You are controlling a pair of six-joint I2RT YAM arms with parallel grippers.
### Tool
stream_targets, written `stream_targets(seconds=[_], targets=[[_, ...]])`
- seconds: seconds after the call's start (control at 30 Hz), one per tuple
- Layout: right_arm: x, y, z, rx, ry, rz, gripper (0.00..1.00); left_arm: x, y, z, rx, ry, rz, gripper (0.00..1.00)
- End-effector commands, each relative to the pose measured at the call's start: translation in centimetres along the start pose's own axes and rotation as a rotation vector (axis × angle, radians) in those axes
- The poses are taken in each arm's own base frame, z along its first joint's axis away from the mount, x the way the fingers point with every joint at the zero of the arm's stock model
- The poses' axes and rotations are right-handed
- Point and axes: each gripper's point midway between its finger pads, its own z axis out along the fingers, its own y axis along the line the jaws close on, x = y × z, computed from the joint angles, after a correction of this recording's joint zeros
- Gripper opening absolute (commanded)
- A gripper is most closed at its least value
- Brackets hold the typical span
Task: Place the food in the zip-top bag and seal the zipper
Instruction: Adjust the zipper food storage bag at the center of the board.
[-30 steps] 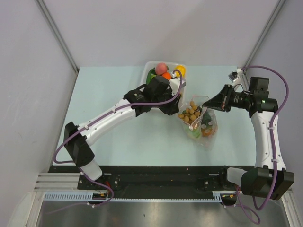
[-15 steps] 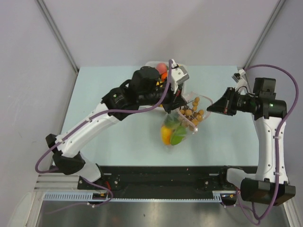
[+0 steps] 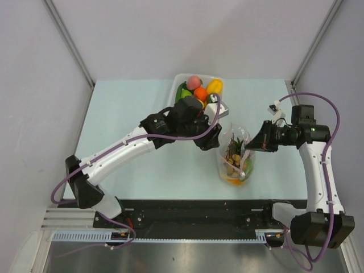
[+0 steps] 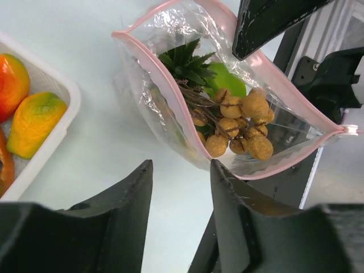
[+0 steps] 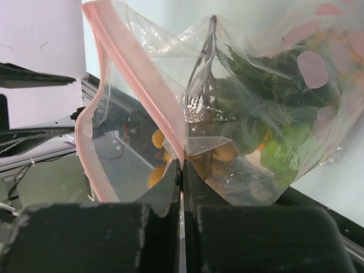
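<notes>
My right gripper [image 5: 182, 170] pinches the zipper [image 5: 138, 74] of the zip-top bag [image 5: 256, 114]; my left gripper [image 4: 181, 173] hangs spread near it.

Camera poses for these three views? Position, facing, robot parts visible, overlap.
Top external: above and behind the bases, looking down on the table; both arms show whole.
Left wrist: on the left arm, facing the zip-top bag mouth and the white tray; open left gripper at the bottom.
Right wrist: on the right arm, looking into the bag; right gripper shut on the zipper.
Shared: all three see the bag.
</notes>
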Motion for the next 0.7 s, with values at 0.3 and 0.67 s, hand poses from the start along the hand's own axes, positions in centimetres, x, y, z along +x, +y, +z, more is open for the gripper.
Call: stream_targets(seconds=[0.3, 0.67], targets=[[-1.2, 2.6, -1.9, -0.036, -0.088, -0.130, 0.00, -3.8, -2.1, -2.3, 0.057, -0.134, -0.018, 0.68], [-2.2, 6.4, -4.8, -0.105, -0.144, -0.223, 0.00, -2.9, -4.1, -1.8, 0.167, -0.019, -0.031, 0.00]])
